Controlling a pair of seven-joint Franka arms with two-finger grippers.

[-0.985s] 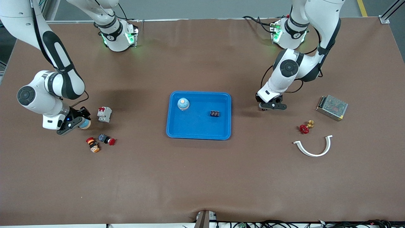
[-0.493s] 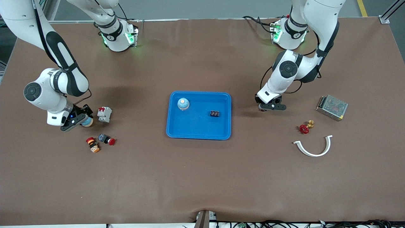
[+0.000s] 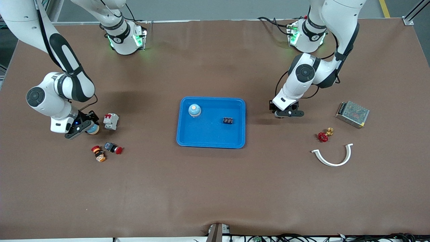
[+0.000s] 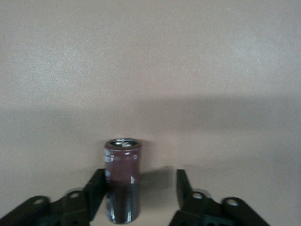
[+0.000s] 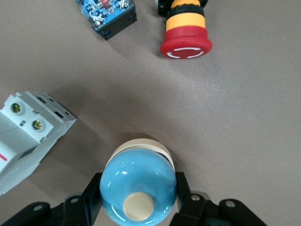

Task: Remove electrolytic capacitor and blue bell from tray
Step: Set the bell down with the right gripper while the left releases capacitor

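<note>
Your left hand [image 4: 139,188] is partly open over the bench [image 3: 215,188], just beside the tray [image 3: 211,143] at the left arm's end of it. The electrolytic capacitor [image 4: 122,186] lies on its side between the fingers, against one and clear of the other, so nothing is gripped. It looks set down outside the tray. To finish that step well, I would spread both fingers clear and lift straight up, because a narrow can on its side could roll at a sideways brush. Your right hand [image 3: 82,127] sits low in the middle band of the frame at the right arm's end, closed on the blue bell [image 5: 138,183], with both fingers pressed to its round dome. I cannot tell whether its base is on the bench. Set it down flat before you let go, since the dome is smooth and could slip. Keep it off the white circuit breaker [image 3: 111,121] just beside it and the 2 push-buttons [image 3: 113,148] lower in the frame. In the centre of the frame, the tray holds a second blue dome [image 3: 195,110] and a small black part [image 3: 228,120]. Near the left arm are a metal power supply [image 3: 352,114], a red valve [image 3: 324,135] and a white curved bracket [image 3: 332,156]. The bench has a plain brown matte covering, with cables along the lower edge.
</note>
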